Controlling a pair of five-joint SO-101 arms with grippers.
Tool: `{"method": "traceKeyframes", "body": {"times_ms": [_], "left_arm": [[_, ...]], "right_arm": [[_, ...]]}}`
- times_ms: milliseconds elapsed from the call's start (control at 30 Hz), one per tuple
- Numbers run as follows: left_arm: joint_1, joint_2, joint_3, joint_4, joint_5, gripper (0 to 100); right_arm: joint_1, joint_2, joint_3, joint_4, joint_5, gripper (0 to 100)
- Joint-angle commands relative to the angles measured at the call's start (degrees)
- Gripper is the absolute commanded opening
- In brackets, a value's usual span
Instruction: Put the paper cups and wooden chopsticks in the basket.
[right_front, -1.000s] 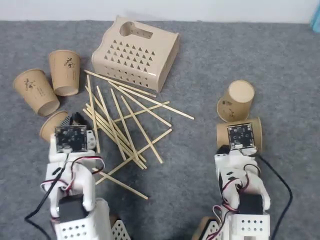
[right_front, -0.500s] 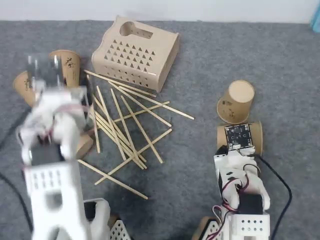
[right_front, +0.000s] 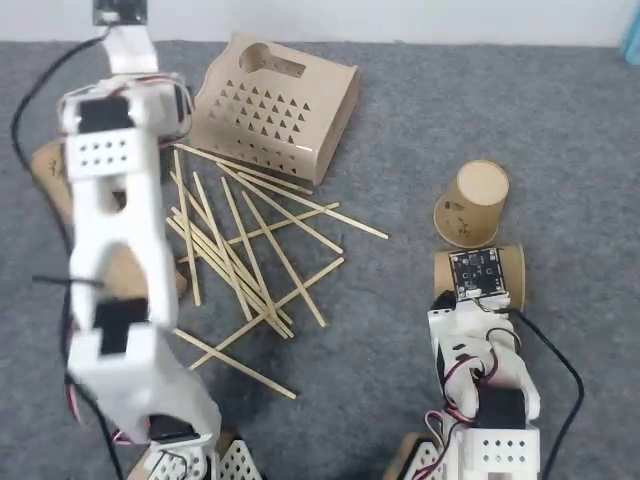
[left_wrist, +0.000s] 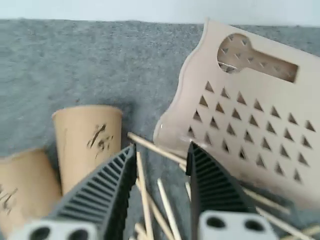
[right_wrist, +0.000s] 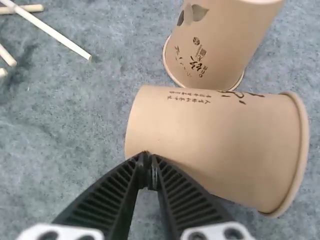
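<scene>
At the near edge, right side: right gripper (right_wrist: 148, 162), ribbed black jaws pressed together, holding nothing, tips at the closed base end of the lying cup (right_wrist: 215, 150). Whether they touch it cannot be told.

Lying cup: brown paper, smooth tapered wall, rolled rim, on its side. It looks liable to roll if nudged.

Upturned cup (right_wrist: 225, 40): same make, mouth down, just beyond the lying one, rim touching or nearly so. It sits stable on its wide end.

Chopsticks (right_front: 250, 255): thin pale wooden sticks in a loose crossed heap at mid-table, some overlapping. Any single pick would probably disturb its neighbours.

Grey carpet (right_front: 400, 330): short pile under everything, likely to grip the sticks a little.

Left gripper (left_wrist: 161, 146): jaws spread and empty, hanging above the far ends of the sticks, between a paper cup and the basket.

Paper cup (left_wrist: 87, 137): on its side, printed wall up, with a second cup (left_wrist: 20, 185) close beside it.

Basket (right_front: 275, 105): farthest item, beige moulded plastic tipped on its side, a wall pierced with triangles and a handle slot facing up. None of the cups or sticks is inside it, so the task looks barely begun.
</scene>
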Motion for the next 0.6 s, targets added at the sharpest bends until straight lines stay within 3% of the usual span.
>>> {"method": "traceKeyframes", "body": {"times_ms": [0,167,333,567], "left_arm": [[1.23,12.22,-16.4,0.09,0.88,16],[1.32,26.55,-32.66,-0.26,1.32,16],[1.58,41.58,-51.91,-1.14,5.1,16],[4.31,59.69,-75.56,-2.46,5.19,16]], "right_arm": [[-0.04,-1.01,1.05,0.4,0.88,1.0],[-0.04,-1.01,1.05,0.48,1.23,1.0],[-0.13,-1.01,1.05,0.66,7.74,0.9],[-0.22,-1.01,1.14,0.75,8.26,0.9]]}}
